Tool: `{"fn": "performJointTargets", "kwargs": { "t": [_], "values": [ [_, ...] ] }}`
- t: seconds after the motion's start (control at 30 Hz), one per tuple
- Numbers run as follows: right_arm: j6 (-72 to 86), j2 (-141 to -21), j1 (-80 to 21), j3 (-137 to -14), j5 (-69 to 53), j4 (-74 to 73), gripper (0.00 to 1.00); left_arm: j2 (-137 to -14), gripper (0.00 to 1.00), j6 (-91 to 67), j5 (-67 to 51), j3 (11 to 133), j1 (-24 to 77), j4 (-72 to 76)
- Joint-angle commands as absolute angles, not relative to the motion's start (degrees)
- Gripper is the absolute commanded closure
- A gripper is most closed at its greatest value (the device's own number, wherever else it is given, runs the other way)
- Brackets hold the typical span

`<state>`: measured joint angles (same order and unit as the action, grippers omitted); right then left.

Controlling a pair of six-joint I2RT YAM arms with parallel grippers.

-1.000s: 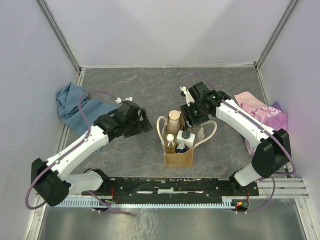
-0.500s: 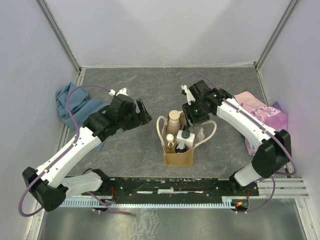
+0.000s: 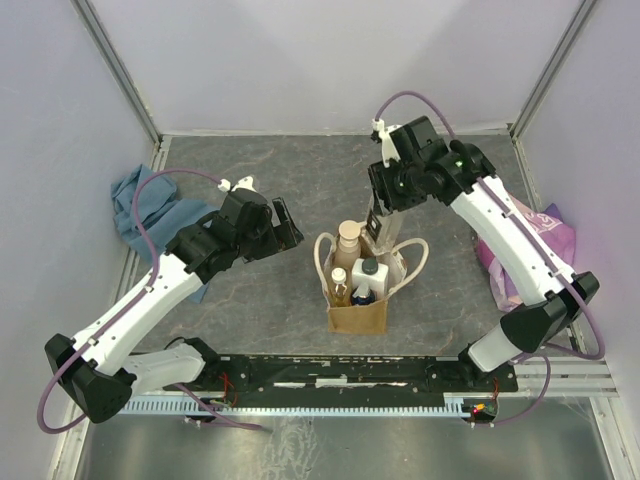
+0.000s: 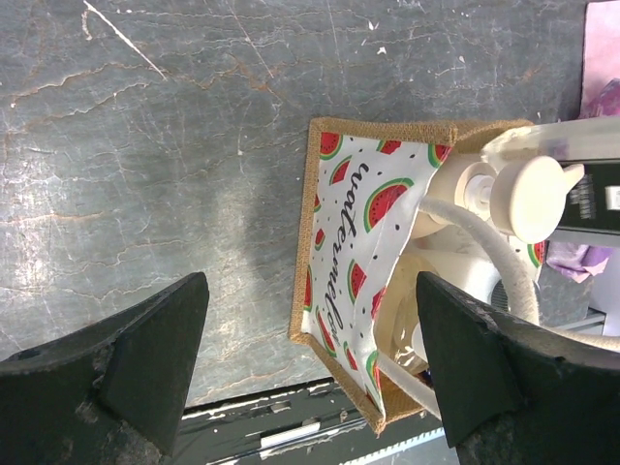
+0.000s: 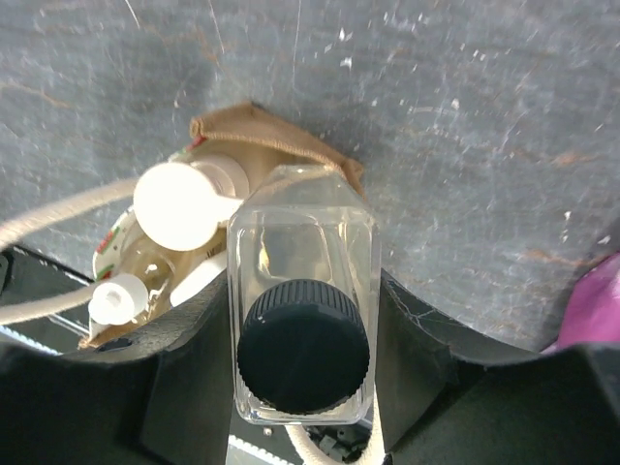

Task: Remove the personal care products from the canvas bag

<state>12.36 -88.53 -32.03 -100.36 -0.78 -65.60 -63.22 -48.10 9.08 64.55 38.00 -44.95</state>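
One bag [image 3: 357, 318] is recorded on the surface [image 3: 260, 180], with four items counted inside: beige bottle [image 3: 348, 240], amber bottle [image 3: 341, 288], white bottle [image 3: 371, 277], dark blue bottle [image 3: 362, 298]. A fifth, the clear bottle [image 5: 302, 232], is gripped in the right claw [image 5: 302, 291] above the bag's far edge. The left claw [image 4: 310, 291] is spread open alongside.

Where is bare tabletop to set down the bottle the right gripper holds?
Free: table beyond the canvas bag up to the back wall. Crowded: the left gripper beside the bag, blue cloth far left, pink cloth right.

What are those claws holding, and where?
The right gripper pinches the clear bottle with the black cap by two opposite sides; the left gripper holds nothing.
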Motion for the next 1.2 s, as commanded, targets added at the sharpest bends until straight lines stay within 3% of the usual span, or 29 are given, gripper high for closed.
{"fn": "performJointTargets", "kwargs": {
  "t": [0.0,0.2,0.47,1.17],
  "values": [
    [11.2,-89.5,-30.3,-111.0,6.1,-61.9,0.61,-62.7,0.07,-47.1,10.6,65.7,38.2,-45.7],
    [12.0,-90.8,-26.0,-115.4,8.6,-61.4,0.61,-62.9,0.09,-46.4,13.1,70.6,38.1,-49.1],
    [15.4,-92.9,-21.7,-111.0,10.5,-56.3,0.60,-69.2,0.08,-41.3,11.7,81.7,38.2,-49.7],
    [22.3,-95.1,-16.7,-85.1,18.7,-40.7,0.59,-93.0,0.07,-36.9,10.9,101.4,49.8,-55.5]
  ]
}}
